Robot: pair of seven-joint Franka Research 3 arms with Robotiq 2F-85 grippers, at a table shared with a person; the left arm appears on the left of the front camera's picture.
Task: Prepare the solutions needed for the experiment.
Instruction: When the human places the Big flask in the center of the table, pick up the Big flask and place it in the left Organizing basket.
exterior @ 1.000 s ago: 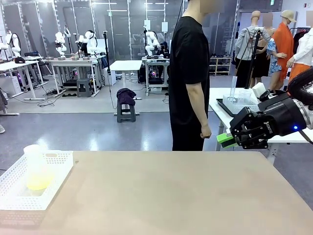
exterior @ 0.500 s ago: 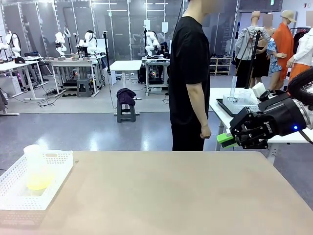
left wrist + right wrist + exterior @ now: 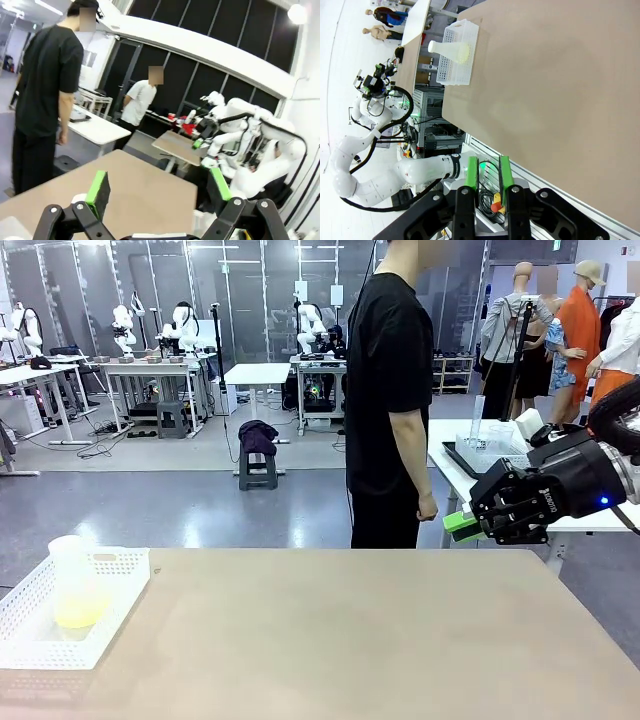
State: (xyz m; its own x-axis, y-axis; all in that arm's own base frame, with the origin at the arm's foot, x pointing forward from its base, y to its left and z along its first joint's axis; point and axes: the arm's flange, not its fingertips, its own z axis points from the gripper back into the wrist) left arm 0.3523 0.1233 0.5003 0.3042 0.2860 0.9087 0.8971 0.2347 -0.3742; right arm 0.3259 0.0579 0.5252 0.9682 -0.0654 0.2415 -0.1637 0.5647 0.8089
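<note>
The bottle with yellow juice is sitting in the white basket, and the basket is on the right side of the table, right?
Not quite. The bottle with the yellow liquid does sit in the white basket, but the basket is on the left side of the table, near its left edge. The front view shows it.

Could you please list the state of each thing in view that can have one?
Flask: upright in the basket, a shallow layer of pale yellow-green liquid at its bottom.
White basket: on the table's left edge, holding the flask.
Left gripper: open, holding nothing.
Right gripper: jaws nearly closed with a narrow gap, nothing between them, raised beside the table's right far corner.
Person: standing at the far side, arm hanging down.
</note>
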